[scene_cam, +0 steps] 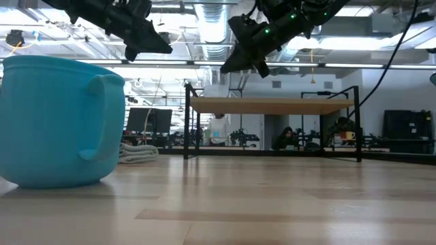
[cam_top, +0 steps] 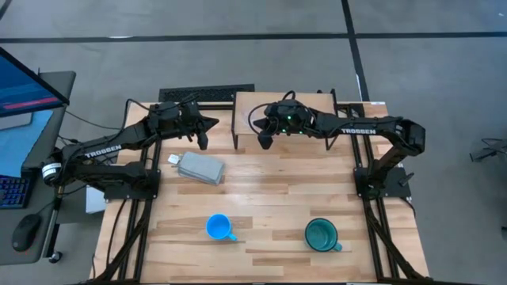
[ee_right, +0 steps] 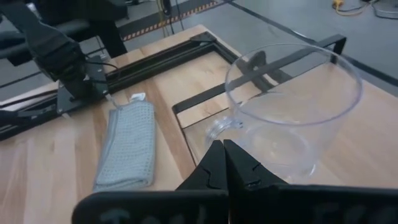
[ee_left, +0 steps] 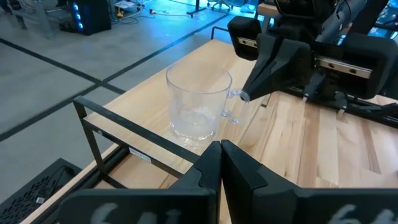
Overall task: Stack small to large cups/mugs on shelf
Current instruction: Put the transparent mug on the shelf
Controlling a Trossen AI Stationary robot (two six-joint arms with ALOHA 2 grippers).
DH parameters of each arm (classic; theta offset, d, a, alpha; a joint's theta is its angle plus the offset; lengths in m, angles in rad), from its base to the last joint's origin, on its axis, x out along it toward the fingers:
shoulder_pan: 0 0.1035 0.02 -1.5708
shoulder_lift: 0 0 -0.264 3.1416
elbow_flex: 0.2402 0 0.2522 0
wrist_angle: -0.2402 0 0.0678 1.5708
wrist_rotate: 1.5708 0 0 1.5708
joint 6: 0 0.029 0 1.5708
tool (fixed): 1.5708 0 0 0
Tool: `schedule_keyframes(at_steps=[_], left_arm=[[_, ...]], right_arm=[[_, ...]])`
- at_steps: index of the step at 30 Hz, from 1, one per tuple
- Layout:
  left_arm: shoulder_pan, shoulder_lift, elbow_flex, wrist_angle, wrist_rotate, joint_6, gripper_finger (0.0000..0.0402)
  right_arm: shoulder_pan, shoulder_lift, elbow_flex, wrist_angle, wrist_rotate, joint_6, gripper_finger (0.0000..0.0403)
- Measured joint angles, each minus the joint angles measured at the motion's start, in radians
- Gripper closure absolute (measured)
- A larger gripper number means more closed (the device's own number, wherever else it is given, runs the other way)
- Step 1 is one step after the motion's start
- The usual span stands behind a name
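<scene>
A clear glass cup (ee_left: 198, 102) (ee_right: 292, 118) stands upright on its base on the light-wood shelf (cam_top: 297, 107) at the table's far side, near the shelf's left corner. My right gripper (cam_top: 265, 141) (ee_right: 222, 155) is shut, its tips right at the cup's handle (ee_left: 233, 106). My left gripper (cam_top: 204, 133) (ee_left: 221, 152) is shut on nothing and hovers left of the shelf, pointing toward the cup. The blue mug (cam_top: 219, 228) (scene_cam: 61, 122) and the teal-green mug (cam_top: 322, 235) stand upright on the table near its front edge. My right gripper's shut fingertips (ee_left: 246, 94) stand against the glass cup's handle (ee_right: 219, 129), coming slanting down from the table's right. Whether they touch it I cannot tell. The cup rests on the shelf.
A flat grey pad (cam_top: 200, 168) (ee_right: 127, 152) lies on the table in front of the left gripper. The shelf's black metal frame (ee_left: 118, 134) stands between the left gripper and the cup. A black grille (cam_top: 206, 95) lies behind the table, and a monitor (cam_top: 24, 87) stands at far left.
</scene>
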Motion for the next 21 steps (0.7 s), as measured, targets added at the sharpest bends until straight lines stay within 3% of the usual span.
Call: schedule_keyframes(at_steps=[21], left_arm=[[0.0,0.0,0.0,-0.035,0.0,0.005,0.0401]], right_arm=[[-0.001,0.0,0.0,0.001,-0.037,0.004,0.0401]])
